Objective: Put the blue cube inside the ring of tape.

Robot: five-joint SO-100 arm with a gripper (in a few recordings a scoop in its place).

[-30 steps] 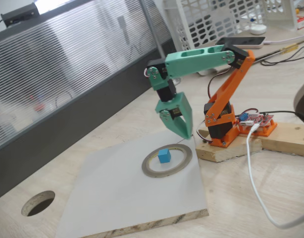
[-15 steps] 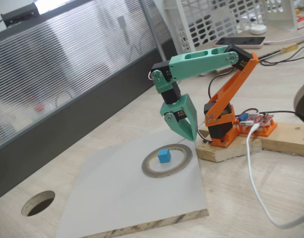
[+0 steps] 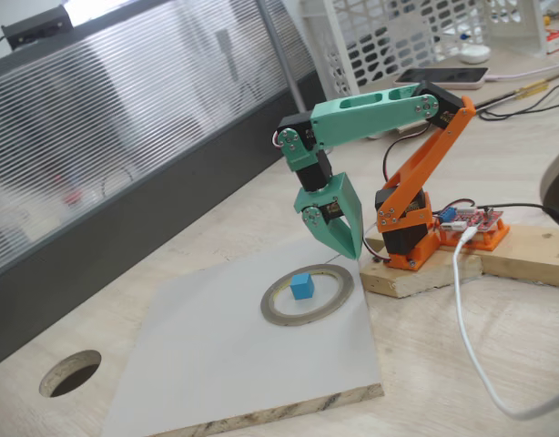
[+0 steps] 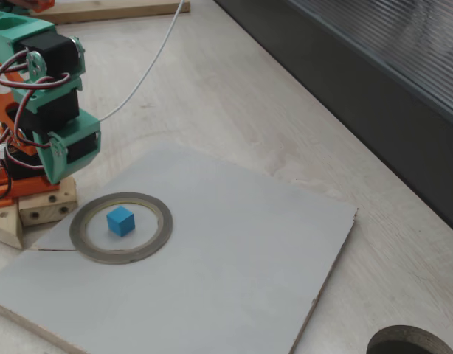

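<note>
The blue cube sits flat inside the ring of tape, resting on the grey board with bare board showing all around it, so it touches no part of the ring. In the other fixed view the blue cube lies near the middle of the ring of tape, a little toward the arm's side. The ring lies flat on the grey board, close to the corner nearest the arm's base. The green end effector hangs above the board's far edge, beside the ring, tips pointing down, well clear of the cube and holding nothing. Its fingers look drawn together to a single point, no gap to be seen between them. In the other fixed view the end effector is seen end on, just beside the ring's outer rim and above it. The orange base stands on a block of wood on the pale desk. A white cable curves across the desk to the right of the board. A round hole in the desk shows at the lower left, well apart from the board's ring.
</note>
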